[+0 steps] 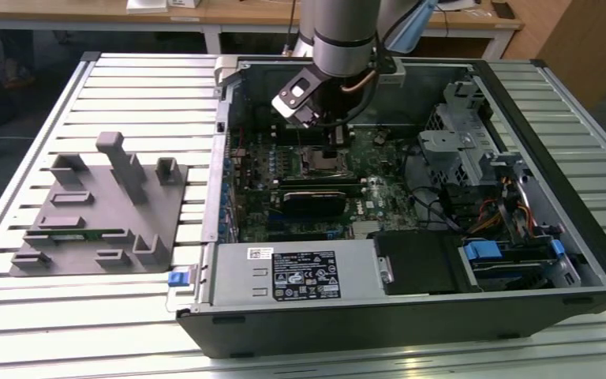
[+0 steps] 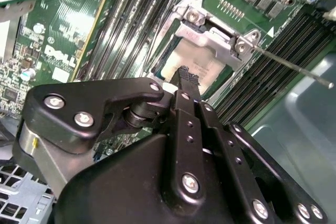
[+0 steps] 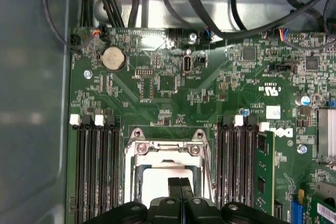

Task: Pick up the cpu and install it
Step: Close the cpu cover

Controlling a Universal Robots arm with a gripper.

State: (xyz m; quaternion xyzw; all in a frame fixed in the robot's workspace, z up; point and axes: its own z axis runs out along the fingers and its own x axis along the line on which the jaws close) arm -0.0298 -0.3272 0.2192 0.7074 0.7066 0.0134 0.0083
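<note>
open room: the open black computer case point(image 1: 409, 324) lies on its side on a slatted metal table point(image 1: 145, 87). the arm reaches in from above, with free space over the green motherboard point(image 3: 173, 87). the grey case wall point(image 3: 31, 103) stands beside the board's edge.
jaws: black two-finger gripper point(image 3: 180, 184), its fingers pressed together with nothing seen between them.
cpu: the small pale silver-white square chip point(image 3: 155, 182) lies flat inside the silver metal socket frame point(image 3: 168, 148), directly under the fingertips point(image 2: 187, 74). whether they touch it cannot be told.
socket surroundings: the thin metal lever point(image 2: 294, 69) sticks out sideways from the frame. black memory slots point(image 3: 94, 171) flank the frame on both sides, and a green memory stick point(image 3: 262, 166) stands in the outer slot.
further off: a round silver coin battery point(image 3: 113, 57) and black cables point(image 3: 210, 19) sit along the far board edge.
outside the case: a grey plastic holder tray point(image 1: 98, 213) rests on the table at the exterior view's left, well apart from the gripper.
</note>
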